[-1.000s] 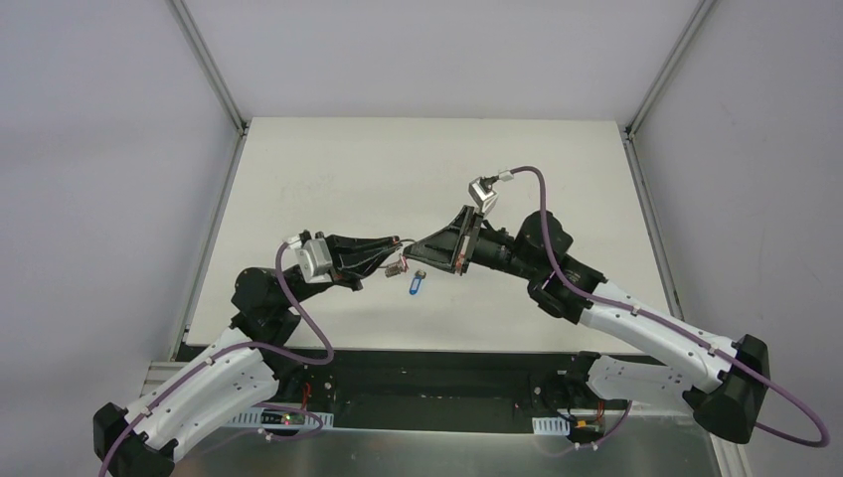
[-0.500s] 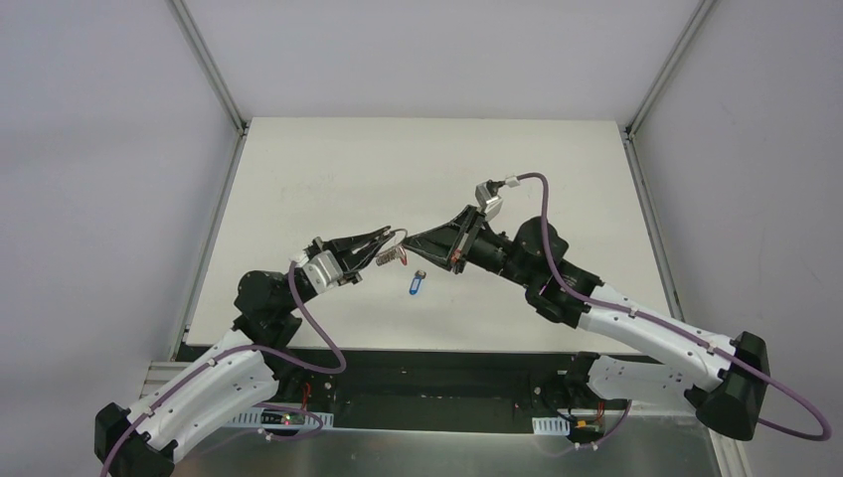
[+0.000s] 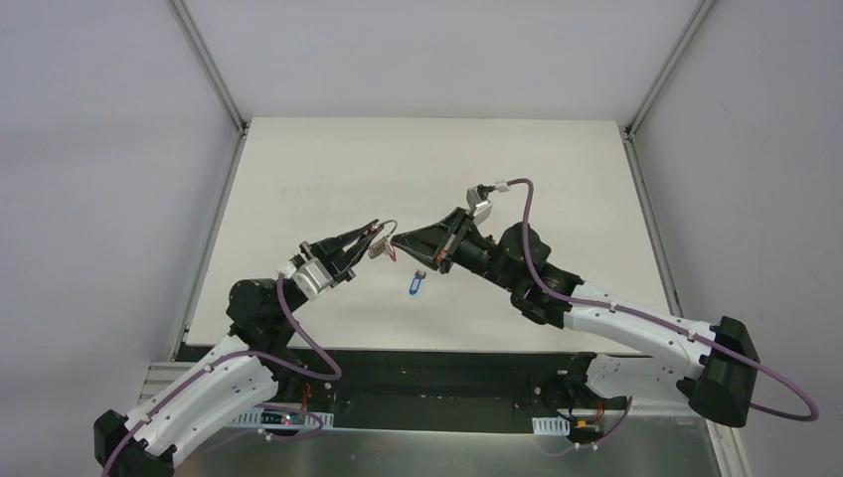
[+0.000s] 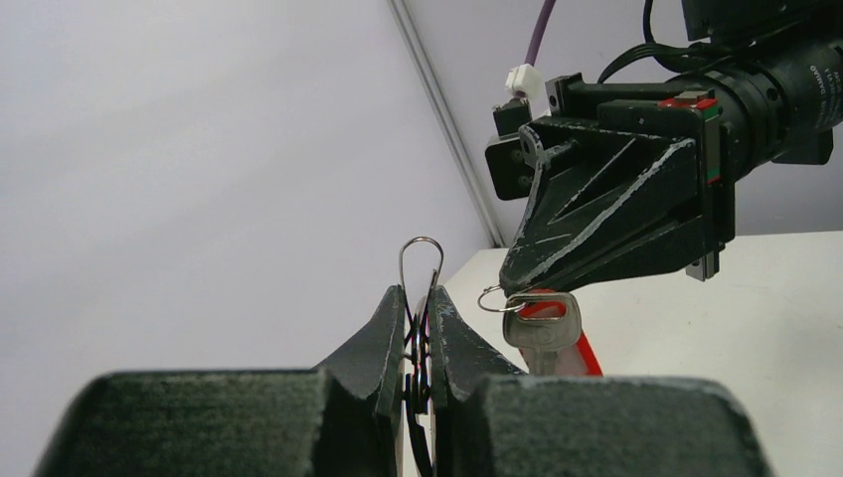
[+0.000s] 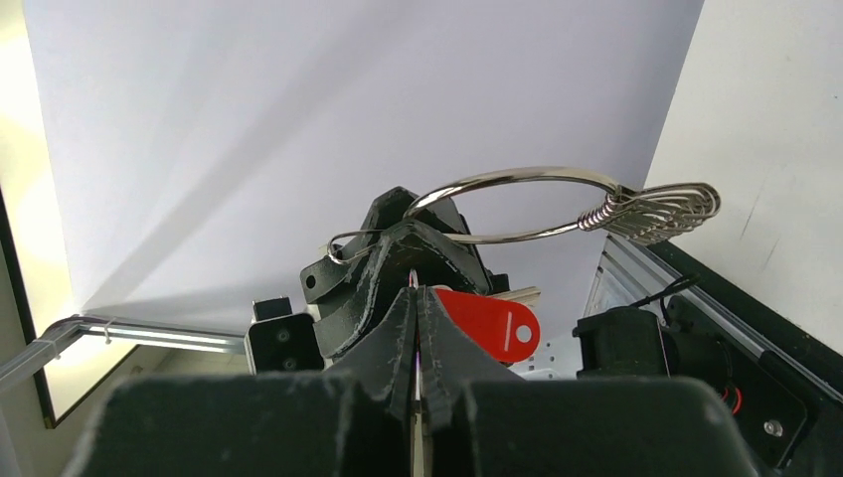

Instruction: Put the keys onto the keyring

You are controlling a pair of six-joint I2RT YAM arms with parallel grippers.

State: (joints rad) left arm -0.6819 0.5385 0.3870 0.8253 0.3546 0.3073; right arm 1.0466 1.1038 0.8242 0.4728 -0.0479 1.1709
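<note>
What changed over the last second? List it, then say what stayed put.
The left gripper swung away from its base, carrying the keyring farther up the table. The right gripper moved left with the red key, so the two tips now nearly meet. Nothing was grasped or released. The blue key stayed where it lay; both grips stayed shut.

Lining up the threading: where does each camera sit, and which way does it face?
Top external: above and behind the bases, looking down at the table; both arms show.
Left wrist: on the left arm, looking along its own jaws, shut on the keyring, toward the right jaws.
Right wrist: on the right arm, looking along its own jaws, shut on the red key, toward the left jaws.
Both wrist views share keyring and red key.
</note>
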